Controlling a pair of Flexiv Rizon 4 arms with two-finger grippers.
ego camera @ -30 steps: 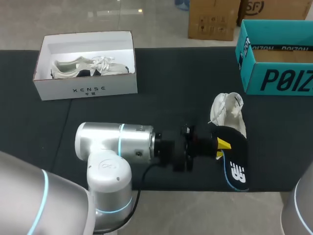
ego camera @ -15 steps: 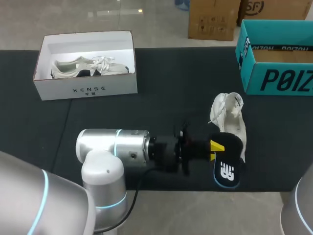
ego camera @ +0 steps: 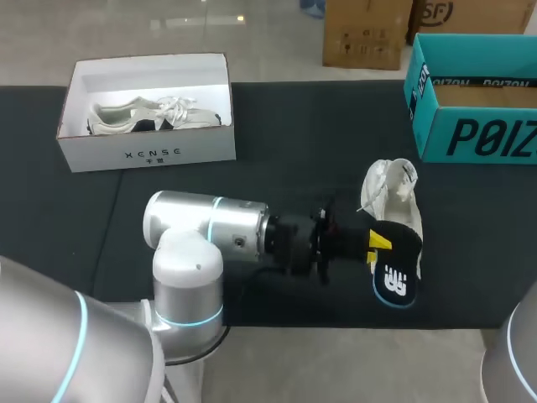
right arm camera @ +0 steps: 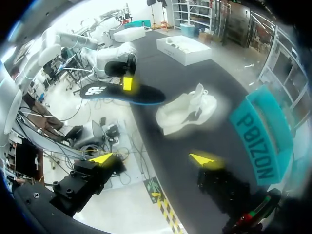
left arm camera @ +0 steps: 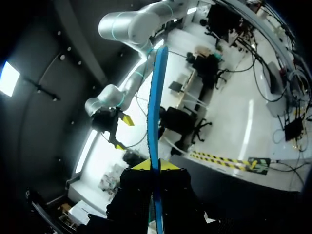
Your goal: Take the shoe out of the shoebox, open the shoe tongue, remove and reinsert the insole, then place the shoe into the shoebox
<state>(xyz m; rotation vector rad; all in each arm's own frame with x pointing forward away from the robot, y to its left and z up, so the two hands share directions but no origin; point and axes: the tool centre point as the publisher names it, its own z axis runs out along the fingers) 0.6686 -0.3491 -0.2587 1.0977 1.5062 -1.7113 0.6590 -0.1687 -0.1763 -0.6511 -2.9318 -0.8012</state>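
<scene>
At lower right of the head view, left gripper (ego camera: pixel 376 243) clamped the black insole (ego camera: pixel 396 277) (logo side up) just beside the white shoe (ego camera: pixel 393 195) on the tabletop (ego camera: pixel 294 143); right gripper (right arm camera: pixel 152 158) gaped wide.

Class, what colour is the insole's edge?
Blue, around a black insole; clearest in the left wrist view.

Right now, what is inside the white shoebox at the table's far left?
One pale sneaker lies inside the white shoebox, laces showing. What lies under it cannot be seen.
</scene>
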